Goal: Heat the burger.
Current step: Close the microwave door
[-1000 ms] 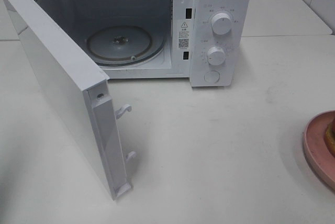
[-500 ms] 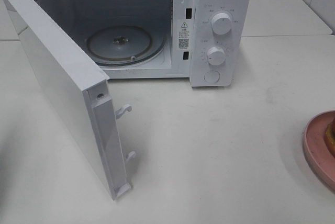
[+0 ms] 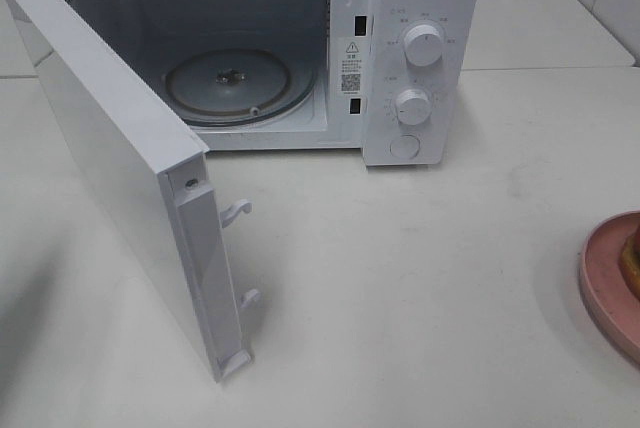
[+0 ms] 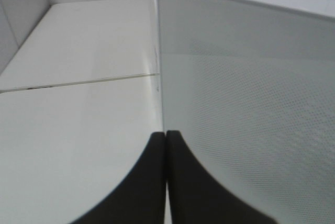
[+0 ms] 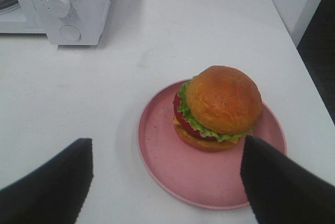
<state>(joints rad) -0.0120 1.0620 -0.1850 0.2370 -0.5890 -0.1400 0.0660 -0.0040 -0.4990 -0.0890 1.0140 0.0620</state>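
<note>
Two grippers, two very different jobs right now. Your left gripper has its fingers pressed together with nothing between them, parked just beside the outer face of the microwave door. That door is swung wide, and the glass turntable inside sits bare and ready.

Your right gripper hangs above the burger with its fingers spread wide, one on either side of the pink plate, touching neither. The burger sits a little off-centre on that plate, well to the right of the microwave on the white table; from the high camera you only catch the plate's edge at the frame border.

Now, handling. That burger looks tall and stacked: glossy bun, lettuce frill, tomato, cheese, patty. Expect it to be soft, light, and liable to shear apart or topple if you squeeze the layers sideways. The bun's shine suggests a slippery surface too. Your safer bet, I'd judge, is to pinch the plate's raised rim on the side nearest you and carry everything level, slowly, so the stack doesn't slide.
</note>
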